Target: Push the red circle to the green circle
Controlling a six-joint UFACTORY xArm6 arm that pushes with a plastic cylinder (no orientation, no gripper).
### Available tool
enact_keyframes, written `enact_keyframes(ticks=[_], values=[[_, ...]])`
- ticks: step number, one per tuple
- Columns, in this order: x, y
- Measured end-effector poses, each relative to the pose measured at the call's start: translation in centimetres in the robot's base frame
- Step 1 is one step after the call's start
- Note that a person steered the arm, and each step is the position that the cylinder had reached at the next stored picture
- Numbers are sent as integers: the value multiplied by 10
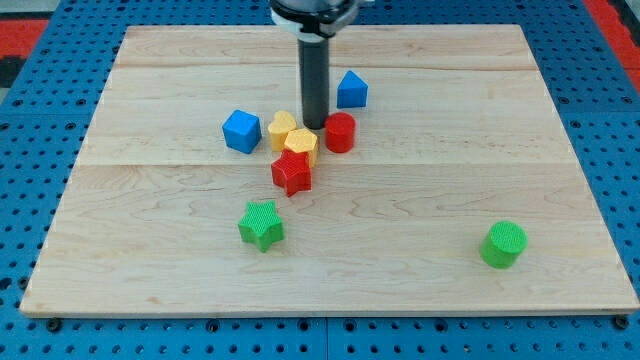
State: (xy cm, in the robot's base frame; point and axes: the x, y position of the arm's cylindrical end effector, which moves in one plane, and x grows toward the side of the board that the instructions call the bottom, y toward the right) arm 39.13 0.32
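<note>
The red circle (340, 132) stands near the board's middle, slightly toward the view's top. The green circle (503, 244) stands far off at the view's lower right. My tip (315, 124) is down on the board just left of the red circle, touching or nearly touching it, and just above a yellow block (301, 143). The rod rises straight toward the view's top.
A second yellow block (282, 129) sits left of my tip, a blue cube (241, 131) further left. A blue block (351, 90) lies above the red circle. A red star (292, 172) and a green star (261, 225) lie below. The wooden board (150, 240) lies on a blue pegboard.
</note>
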Motion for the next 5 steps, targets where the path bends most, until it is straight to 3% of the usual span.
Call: enact_keyframes(ticks=[2, 4, 5], values=[[91, 81], [71, 50], [65, 64]])
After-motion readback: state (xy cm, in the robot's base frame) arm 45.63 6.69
